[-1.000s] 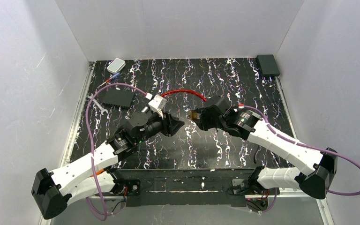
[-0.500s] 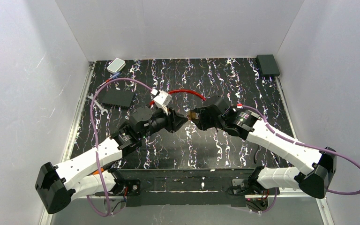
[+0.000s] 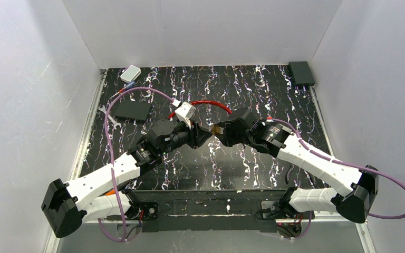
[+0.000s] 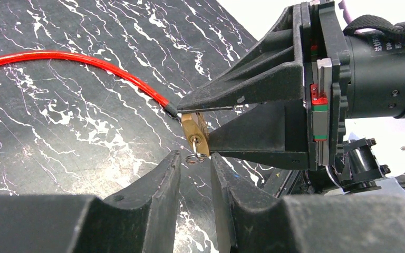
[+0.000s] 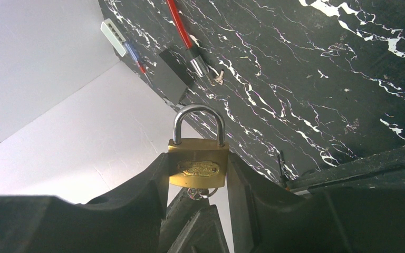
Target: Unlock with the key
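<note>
My right gripper point(image 5: 198, 157) is shut on a brass padlock point(image 5: 198, 164), squeezing its body from both sides; the steel shackle point(image 5: 199, 118) is closed and points away from the wrist. A key point(image 4: 196, 150) sits in the keyhole, its small wire ring point(image 4: 196, 158) hanging out. My left gripper point(image 4: 195, 157) faces the lock's keyhole end, jaws narrowly open, and the ring lies just between the tips without a visible grip. In the top view both grippers meet at mid-table, left gripper point(image 3: 205, 133) against the padlock point(image 3: 215, 129), right gripper point(image 3: 219, 130) holding it.
A red cable point(image 3: 200, 104) arcs on the black marbled mat behind the grippers, with a loose key point(image 5: 217, 77) by its metal end. A black box point(image 3: 132, 109), a wrench point(image 3: 109, 116) and a white box point(image 3: 131, 73) lie at back left, and a black device point(image 3: 301, 73) at back right.
The left arm has reached right until its fingertips meet the padlock's keyhole end, and its jaws have narrowed around the key ring. The right arm and padlock stayed still.
</note>
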